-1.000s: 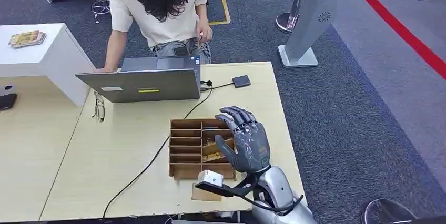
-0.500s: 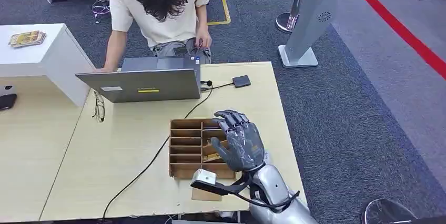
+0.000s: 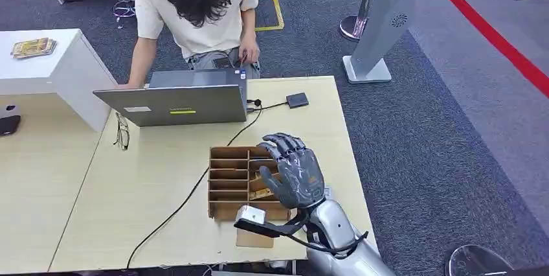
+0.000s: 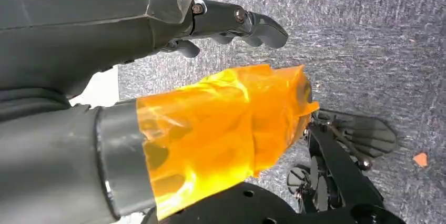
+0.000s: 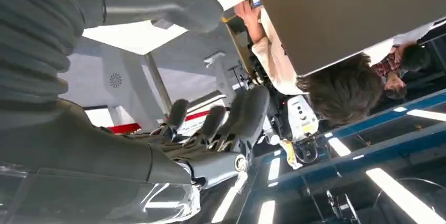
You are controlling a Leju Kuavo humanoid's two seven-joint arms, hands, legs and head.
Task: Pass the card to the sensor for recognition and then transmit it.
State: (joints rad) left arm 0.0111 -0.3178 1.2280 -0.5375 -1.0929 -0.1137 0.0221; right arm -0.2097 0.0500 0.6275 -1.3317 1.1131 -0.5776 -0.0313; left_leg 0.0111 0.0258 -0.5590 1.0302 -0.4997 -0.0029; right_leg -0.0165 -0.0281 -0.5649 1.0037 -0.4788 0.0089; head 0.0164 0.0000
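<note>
The grey right hand (image 3: 294,175) has dipped lower over the brown cardboard divider box (image 3: 233,182), fingers spread, holding nothing; tan cards (image 3: 262,193) lie in its compartments. Farther off, the small black sensor pad (image 3: 297,100) rests near the table's far edge. The left hand (image 4: 158,61) hangs loosely open above carpet.

High head view down onto table (image 3: 162,179); wrist views close behind hands, right sharing person (image 3: 194,4).

— Where are the cards?
— In the brown divided box (image 3: 228,182) near the desk's (image 3: 155,179) front edge; yellowish cards (image 3: 264,192) lie in its right compartments.
— And the sensor?
— Small dark pad (image 3: 297,100), far right, cabled.
</note>
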